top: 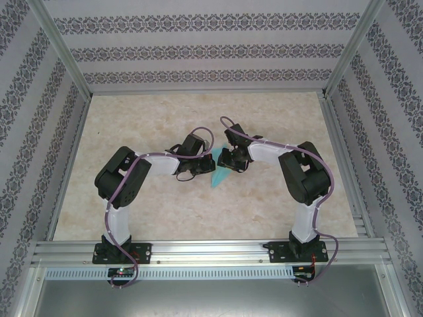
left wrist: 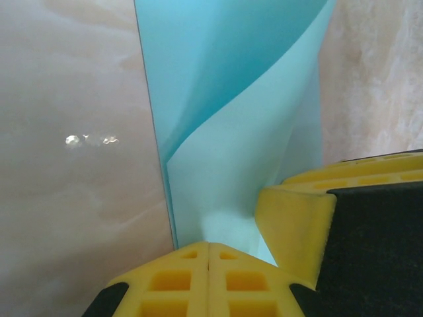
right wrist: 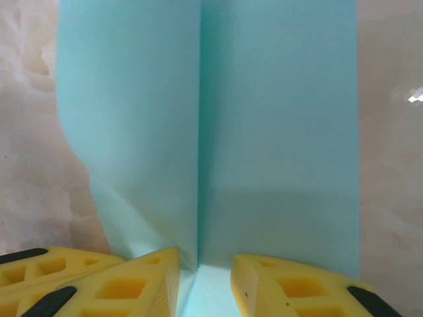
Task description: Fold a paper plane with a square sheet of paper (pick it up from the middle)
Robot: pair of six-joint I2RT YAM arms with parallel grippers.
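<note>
2 sets: L jaws clenched on paper (left wrist: 238, 132), R jaws parted astride it.

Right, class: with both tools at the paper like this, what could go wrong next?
The left tool pinches the turquoise paper where it curls loosely, so a pull may crumple or tear it.
The right tool straddles the centre crease with a gap; the paper could slip.
Overhead, both tools sit very close and could collide.
</note>
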